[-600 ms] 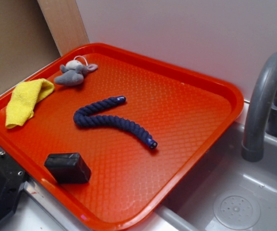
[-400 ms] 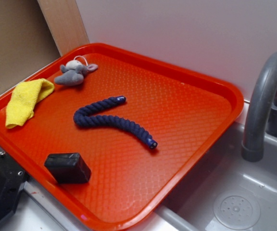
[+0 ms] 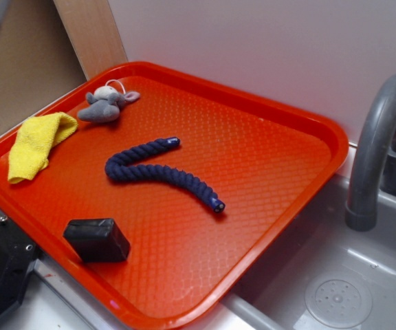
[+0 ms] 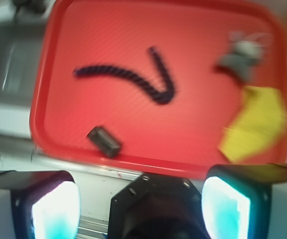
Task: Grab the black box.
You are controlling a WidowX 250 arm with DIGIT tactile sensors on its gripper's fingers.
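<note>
The black box [image 4: 104, 141] lies near the tray's [image 4: 44, 89] front rim, well below and ahead-left of the tool [image 4: 141, 199], whose fingers [image 4: 54, 206] stand wide apart and empty. In the blurred wrist view the box's long axis runs diagonally, so the tool likely needs to turn before descending.

The red tray [image 3: 280, 117] is looking like hard plastic, its floor embossed with a fine diamond texture and its raised rim catching a soft gloss. The black box [image 3: 97, 238] is showing a matt, slightly dusty face. The blue rope [image 3: 158, 172] is reading as twisted fibre, the yellow cloth [image 3: 36, 141] as nubby terry, the grey mouse toy [image 3: 104, 105] as plush. The grey faucet [image 3: 377, 148] and sink [image 3: 335, 289] are appearing smooth, dull plastic.
</note>
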